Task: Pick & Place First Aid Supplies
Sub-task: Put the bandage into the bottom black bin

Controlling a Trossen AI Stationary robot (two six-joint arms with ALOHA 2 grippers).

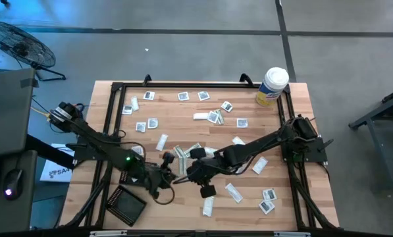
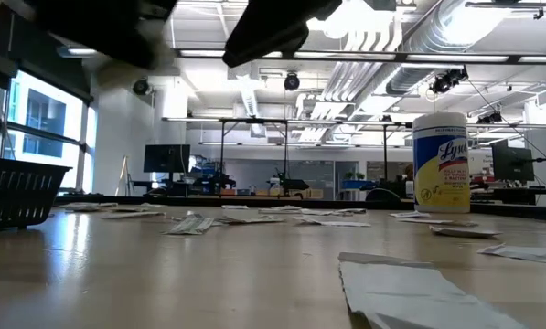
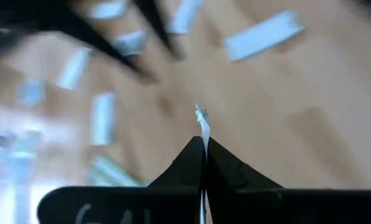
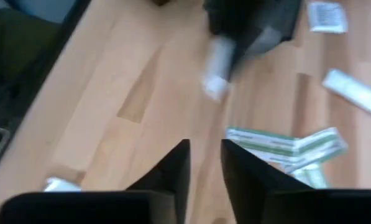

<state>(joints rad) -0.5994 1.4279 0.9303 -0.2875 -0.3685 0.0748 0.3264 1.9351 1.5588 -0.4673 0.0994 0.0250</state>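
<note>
- The left tool (image 3: 204,146) is hanging over the front-left part of the wooden surface (image 1: 183,125), its fingers pressed together and pinching a thin white strip wrapper (image 3: 202,119) that is sticking out beyond the tips.
- The right tool (image 4: 204,163) is hovering just beside it near the middle, fingers standing slightly apart with nothing between them; pale green packets (image 4: 284,146) are lying on the wood just beyond.
- The other first aid supplies (image 1: 212,116) are lying scattered across the surface.
- A white canister (image 2: 440,163) is standing at the far right corner; its yellow label seems to be reading "Lysol".
- A black mesh tray (image 1: 127,205) is sitting at the front-left edge; its contents are hard to tell.
</note>
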